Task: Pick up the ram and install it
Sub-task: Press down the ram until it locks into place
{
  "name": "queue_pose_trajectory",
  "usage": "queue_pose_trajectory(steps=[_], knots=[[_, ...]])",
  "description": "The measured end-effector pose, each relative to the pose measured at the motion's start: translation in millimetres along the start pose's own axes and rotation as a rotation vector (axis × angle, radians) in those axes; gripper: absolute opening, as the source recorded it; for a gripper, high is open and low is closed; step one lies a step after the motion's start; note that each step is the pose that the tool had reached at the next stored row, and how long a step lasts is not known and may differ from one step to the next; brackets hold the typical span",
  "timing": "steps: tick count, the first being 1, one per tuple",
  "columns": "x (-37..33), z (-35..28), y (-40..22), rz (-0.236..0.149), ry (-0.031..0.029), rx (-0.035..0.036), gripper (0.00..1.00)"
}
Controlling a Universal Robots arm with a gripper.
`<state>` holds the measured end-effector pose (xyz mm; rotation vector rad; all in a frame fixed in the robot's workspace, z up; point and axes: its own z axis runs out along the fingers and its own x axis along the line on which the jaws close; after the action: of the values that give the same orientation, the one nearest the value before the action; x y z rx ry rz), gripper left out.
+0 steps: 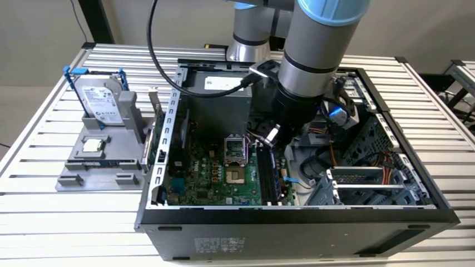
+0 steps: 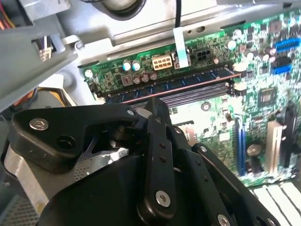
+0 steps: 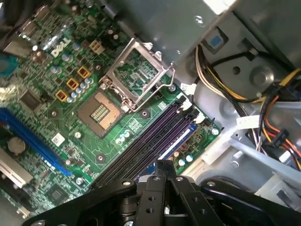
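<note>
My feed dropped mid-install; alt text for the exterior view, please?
The arm reaches down into the open PC case, gripper over the memory slots on the motherboard. A hard drive stands in a grey holder outside the case, on the exterior view's left.

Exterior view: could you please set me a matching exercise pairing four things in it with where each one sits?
Things:
1. silver hard drive with blue frame
2. small square silver processor chip
3. open metal processor socket
4. orange and yellow cables

Places:
A. on the green motherboard
B. inside the black computer case, at the exterior view's right
C. standing upright in the grey holder
D. lying flat on the grey holder's lower step

Pairs: 1-C, 2-D, 3-A, 4-B.
</note>
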<state>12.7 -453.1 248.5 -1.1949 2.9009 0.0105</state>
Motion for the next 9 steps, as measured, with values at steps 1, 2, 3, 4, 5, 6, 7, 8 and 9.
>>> queue_pose_trajectory(steps=[1,2,3,4,5,6,7,8,9], knots=[[0.0,0.0,0.0,-0.018,0.0,-0.0001,0.0],[0.0,0.0,0.0,-0.035,-0.0001,-0.0004,0.0],[0.0,0.0,0.0,-0.054,-0.0002,-0.0007,0.0],[0.0,0.0,0.0,-0.071,-0.0004,-0.001,0.0],[0.0,-0.1,0.0,-0.088,-0.0008,-0.0014,0.0],[0.0,0.0,0.0,-0.104,-0.0015,-0.0019,0.0],[0.0,0.0,0.0,-0.12,-0.0023,-0.0024,0.0],[0.0,0.0,0.0,-0.137,-0.0032,-0.0029,0.0],[0.0,0.0,0.0,-0.153,-0.0039,-0.0032,0.0]])
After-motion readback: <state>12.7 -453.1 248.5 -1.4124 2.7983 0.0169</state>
